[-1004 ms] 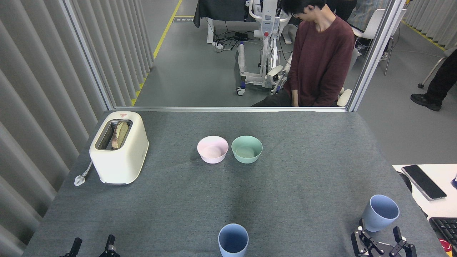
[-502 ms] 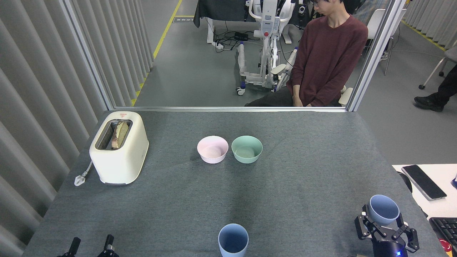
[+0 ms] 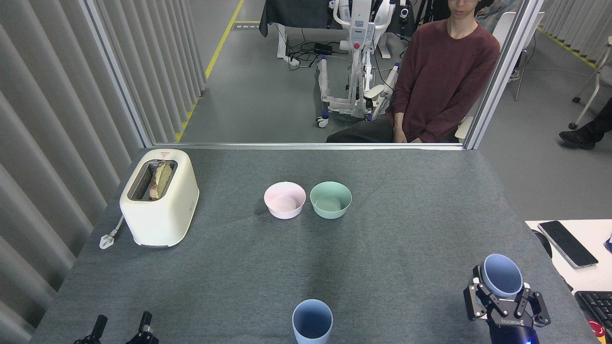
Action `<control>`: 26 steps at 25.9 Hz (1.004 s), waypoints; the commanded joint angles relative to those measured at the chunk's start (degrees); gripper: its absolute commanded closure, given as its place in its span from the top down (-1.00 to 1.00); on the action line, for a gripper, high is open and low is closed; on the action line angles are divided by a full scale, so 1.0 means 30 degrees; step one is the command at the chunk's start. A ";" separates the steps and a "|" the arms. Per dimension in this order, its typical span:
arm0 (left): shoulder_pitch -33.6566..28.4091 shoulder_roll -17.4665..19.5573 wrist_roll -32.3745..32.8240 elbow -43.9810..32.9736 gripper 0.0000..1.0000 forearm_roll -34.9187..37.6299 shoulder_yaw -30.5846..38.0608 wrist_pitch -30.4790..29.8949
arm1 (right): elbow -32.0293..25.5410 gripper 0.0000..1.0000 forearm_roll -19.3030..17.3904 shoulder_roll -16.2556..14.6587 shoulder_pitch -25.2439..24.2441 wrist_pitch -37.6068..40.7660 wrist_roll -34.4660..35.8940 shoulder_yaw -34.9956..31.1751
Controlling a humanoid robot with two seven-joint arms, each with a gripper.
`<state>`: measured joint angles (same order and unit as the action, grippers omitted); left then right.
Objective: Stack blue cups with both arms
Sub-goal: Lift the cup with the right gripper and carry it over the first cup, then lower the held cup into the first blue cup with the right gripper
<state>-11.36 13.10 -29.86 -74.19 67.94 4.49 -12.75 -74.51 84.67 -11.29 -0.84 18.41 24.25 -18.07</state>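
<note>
Grey felt-like cloth covers the table [image 3: 382,248].

Right gripper [image 3: 503,306], near-right corner: black fingers sit either side of one blue cup [image 3: 501,276], closed against its lower body. Cup is tilted, mouth up and leaning toward centre. Base hidden behind fingers, but it is clear of the cloth. Small blue light shows low on the gripper body at frame bottom.

Second blue cup [image 3: 312,321]: upright on cloth at near edge, approx. centre, mouth open upward, lower part cut by frame. Well apart from the held cup. Nothing touching it.

Left gripper [image 3: 121,326], near-left edge: only two black finger tips in view, with a clear gap between them, nothing held. Well apart from both cups.

Other items:
- Pink bowl [image 3: 284,199] and mint-green bowl [image 3: 330,199], mid-table, side by side, rims just beside each other, both upright.
- Cream toaster [image 3: 159,197], left side, bread in slot, plug [image 3: 106,240] lying loose on cloth beside it.
- Person in dark red sweater [image 3: 442,81] seated beyond far edge, behind glass partition.
- White side desk [image 3: 573,253] at right w/ phone [image 3: 567,243]; keyboard corner [image 3: 595,306] at frame edge.
- White wheeled equipment [image 3: 356,57] on floor in backgrd.
</note>
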 commanded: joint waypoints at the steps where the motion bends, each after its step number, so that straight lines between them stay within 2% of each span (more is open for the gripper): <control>1: -0.0080 0.0029 -0.0007 0.0005 0.99 0.0000 -0.0002 0.0003 | -0.5750 -0.09 0.0224 0.1594 -0.2649 0.1247 -0.0641 0.2563; 3: -0.0168 0.0000 -0.0007 0.0005 1.00 0.0030 -0.0002 0.0003 | -0.6718 -0.08 0.1044 0.1945 -0.2972 0.0924 -0.1140 0.5143; 5: -0.0197 -0.0029 -0.0037 -0.0024 0.99 0.0030 -0.0002 0.0032 | -0.6981 -0.08 0.2685 0.2795 -0.2884 0.0221 -0.1433 0.7106; 8: -0.0285 0.0000 -0.0037 0.0005 0.99 0.0001 0.0027 0.0032 | -0.6952 -0.07 0.4793 0.4083 -0.2533 0.0104 -0.2194 0.8892; 10: -0.0285 0.0029 -0.0037 0.0005 0.99 0.0000 0.0057 0.0032 | -0.6864 -0.02 0.5790 0.4670 -0.2533 0.0016 -0.2838 1.0094; 14: -0.0314 0.0117 -0.0066 0.0034 0.99 -0.0029 0.0233 0.0003 | -0.6893 0.00 0.5878 0.4729 -0.2562 -0.0687 -0.3806 1.1500; 26: -0.0285 0.0117 -0.0066 0.0122 0.99 -0.0029 0.0262 0.0003 | -0.7128 0.00 0.5878 0.4494 -0.3060 -0.0336 -0.4392 1.1471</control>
<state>-12.26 13.45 -30.08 -73.95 67.85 5.27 -12.75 -95.91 102.30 2.33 -9.87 17.02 11.47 16.45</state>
